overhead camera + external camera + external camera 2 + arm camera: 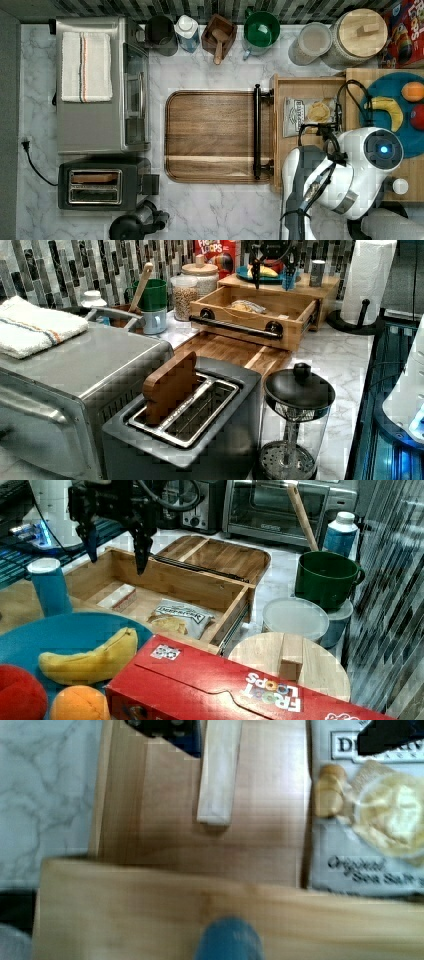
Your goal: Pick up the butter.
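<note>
Not picked up yet: the butter (117, 597) lay in the wooden drawer (200, 586) w/ the chip bag (178, 618) near it, & the gripper (115, 547) hung above, fingers spread, holding nothing.

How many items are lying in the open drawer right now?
2: the butter near the right view's left end, and the snack bag toward its right. The arm may hide more.

We see our arm's white-and-grey links bent at about four o'clock in the top view. In the right view our gripper (116, 550) points straight down at ten o'clock, its two dark fingers (141, 555) spread apart, holding nothing.
</note>
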Motion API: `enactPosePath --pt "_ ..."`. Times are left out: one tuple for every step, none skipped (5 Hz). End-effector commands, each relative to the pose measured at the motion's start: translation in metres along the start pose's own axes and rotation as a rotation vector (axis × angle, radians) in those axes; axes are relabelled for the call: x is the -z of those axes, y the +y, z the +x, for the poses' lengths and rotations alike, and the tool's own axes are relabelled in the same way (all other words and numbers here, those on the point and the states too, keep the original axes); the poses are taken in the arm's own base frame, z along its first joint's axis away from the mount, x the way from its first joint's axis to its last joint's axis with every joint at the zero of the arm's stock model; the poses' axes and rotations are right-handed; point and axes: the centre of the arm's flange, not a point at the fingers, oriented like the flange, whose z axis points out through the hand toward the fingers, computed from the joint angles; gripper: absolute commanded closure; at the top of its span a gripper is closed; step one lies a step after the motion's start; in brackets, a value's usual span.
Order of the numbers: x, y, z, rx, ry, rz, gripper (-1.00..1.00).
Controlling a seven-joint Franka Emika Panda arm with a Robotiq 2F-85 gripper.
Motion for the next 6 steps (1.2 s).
enactPosePath --pt "-0.043 0.025 -0.017 -0.097 0.019 0.042 -1.0" --pt "-0.062 0.037 -0.013 -0.09 0.024 0.057 -1.0" --pt "-0.076 0.043 -0.014 -0.085 0.038 0.068 -1.0" --pt "-0.087 0.042 -0.018 -0.087 0.051 0.083 -1.0" --pt "-0.099 0.037 -0.024 -0.091 0.056 0.108 -1.0" --pt "-0.103 0.034 -0.027 -0.101 0.055 0.102 -1.0"
